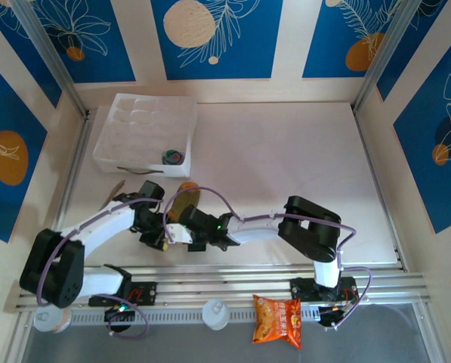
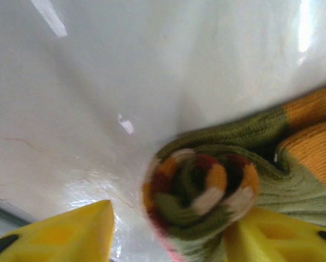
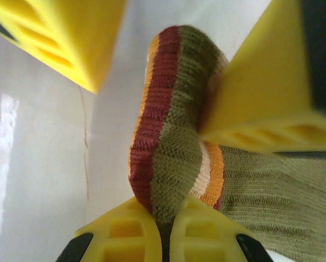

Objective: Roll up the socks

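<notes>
On the white tabletop (image 2: 152,82) we roll the olive sock (image 2: 201,191): right fingers (image 3: 124,229) pinch its coil, left fingers (image 2: 70,229) spread either side; next likely needs a left regrip.

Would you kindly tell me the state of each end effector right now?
Left end effector: open, its fingers either side of the rolled olive-brown sock.
Right end effector: closed, pinching the striped end of that sock.

Lab booth: aluminium rails (image 1: 233,281), printed wall panels (image 1: 217,38).
</notes>
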